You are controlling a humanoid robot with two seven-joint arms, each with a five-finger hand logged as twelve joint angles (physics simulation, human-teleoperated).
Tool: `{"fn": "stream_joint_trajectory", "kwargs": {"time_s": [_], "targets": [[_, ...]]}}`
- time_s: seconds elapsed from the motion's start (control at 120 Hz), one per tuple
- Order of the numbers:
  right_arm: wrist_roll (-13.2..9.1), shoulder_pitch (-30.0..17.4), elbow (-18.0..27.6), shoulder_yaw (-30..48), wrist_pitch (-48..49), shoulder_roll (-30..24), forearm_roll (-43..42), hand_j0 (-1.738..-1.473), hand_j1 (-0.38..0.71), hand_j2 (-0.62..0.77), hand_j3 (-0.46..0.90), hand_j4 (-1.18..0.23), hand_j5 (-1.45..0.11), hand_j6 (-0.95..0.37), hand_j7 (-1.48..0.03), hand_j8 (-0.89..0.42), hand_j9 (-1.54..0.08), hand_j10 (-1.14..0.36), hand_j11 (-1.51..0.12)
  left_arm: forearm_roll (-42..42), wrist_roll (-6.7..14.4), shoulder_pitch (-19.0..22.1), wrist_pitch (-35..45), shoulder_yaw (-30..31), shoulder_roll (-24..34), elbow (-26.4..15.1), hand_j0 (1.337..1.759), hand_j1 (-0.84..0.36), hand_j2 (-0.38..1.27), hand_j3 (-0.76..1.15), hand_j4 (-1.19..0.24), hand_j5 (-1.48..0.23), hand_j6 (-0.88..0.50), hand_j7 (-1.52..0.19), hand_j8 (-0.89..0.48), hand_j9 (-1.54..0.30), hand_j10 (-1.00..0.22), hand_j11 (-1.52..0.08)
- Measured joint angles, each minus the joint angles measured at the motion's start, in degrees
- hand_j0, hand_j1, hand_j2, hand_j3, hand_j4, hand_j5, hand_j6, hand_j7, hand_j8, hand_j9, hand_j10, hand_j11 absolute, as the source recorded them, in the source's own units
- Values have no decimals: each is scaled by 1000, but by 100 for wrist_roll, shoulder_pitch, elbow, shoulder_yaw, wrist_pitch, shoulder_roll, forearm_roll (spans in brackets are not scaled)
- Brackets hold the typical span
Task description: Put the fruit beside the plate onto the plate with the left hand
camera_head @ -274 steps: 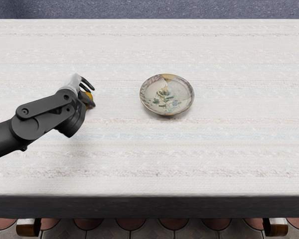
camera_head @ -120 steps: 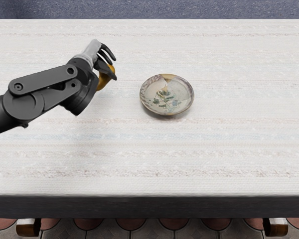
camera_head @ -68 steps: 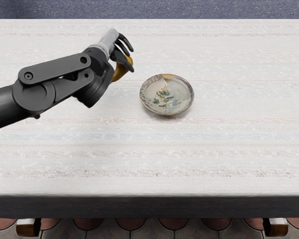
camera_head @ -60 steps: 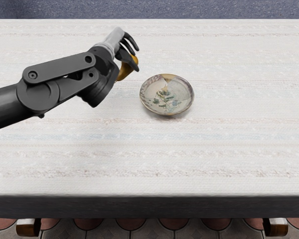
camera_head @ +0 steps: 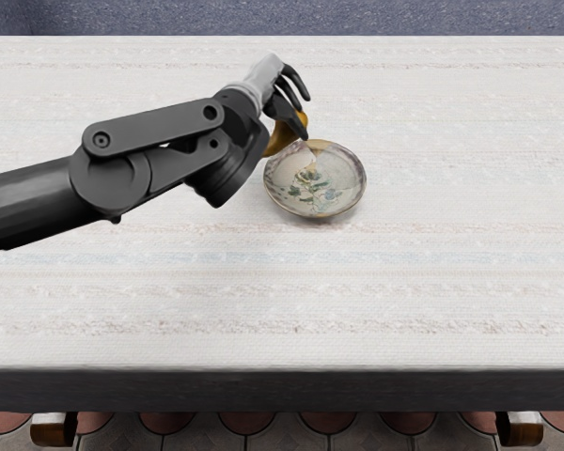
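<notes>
one small orange fruit is gripped in the curled fingers of the left hand, over the plate rim at 11 o'clock. it looks light, firm and elongated, but likely to roll; wrap its middle and release low.

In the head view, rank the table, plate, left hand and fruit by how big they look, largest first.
1. table
2. plate
3. left hand
4. fruit, partly hidden by the hand that grips it, so only part of it counts here.
</notes>
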Motion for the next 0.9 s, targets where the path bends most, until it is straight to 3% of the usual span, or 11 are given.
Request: {"fn": "stream_joint_trajectory", "kwargs": {"time_s": [0.183, 0.417, 0.475, 0.667, 0.9], "targets": [[-1, 0, 0, -2, 0, 0, -2, -1658, -349, 0, 0, 0, 0, 1, 0, 1, 0, 0, 0, -76, 2, -96, 6, 6, -121, 24, 1652, -517, 1002, 0, -854, -1165, -839, -1167, -487, -1151, -661, -1164], [-2, 0, 0, -2, 0, 0, 0, -1658, -349, 0, 0, 0, 0, 1, 0, 1, 0, 0, 0, -90, 2, -132, -10, 31, -233, 214, 1653, -442, 787, 0, -856, -1166, -851, -1167, -486, -1148, -665, -1162], [-2, 0, 0, -2, 0, 0, 0, -1658, -349, 0, 0, 0, 0, 1, 0, 1, 0, 0, 0, -84, 4, -132, -44, 38, -383, 354, 1653, -433, 811, 0, -861, -1157, -857, -1158, -545, -1149, -685, -1162], [-1, 0, 0, 1, 0, 0, 0, -1658, -349, 0, 0, 0, 0, 1, 0, 1, 0, 0, 0, -75, 15, -132, -160, 26, -447, 691, 1654, -450, 884, 0, -860, -1162, -860, -1160, -531, -1149, -709, -1152], [-2, 0, 0, 4, 0, 0, 0, -1658, -349, 0, 0, 0, 0, 1, 0, 1, 0, 0, 0, -75, 15, -145, -205, 23, -448, 800, 1654, -467, 911, 0, -860, -1165, -860, -1162, -532, -1149, -708, -1150]]}}
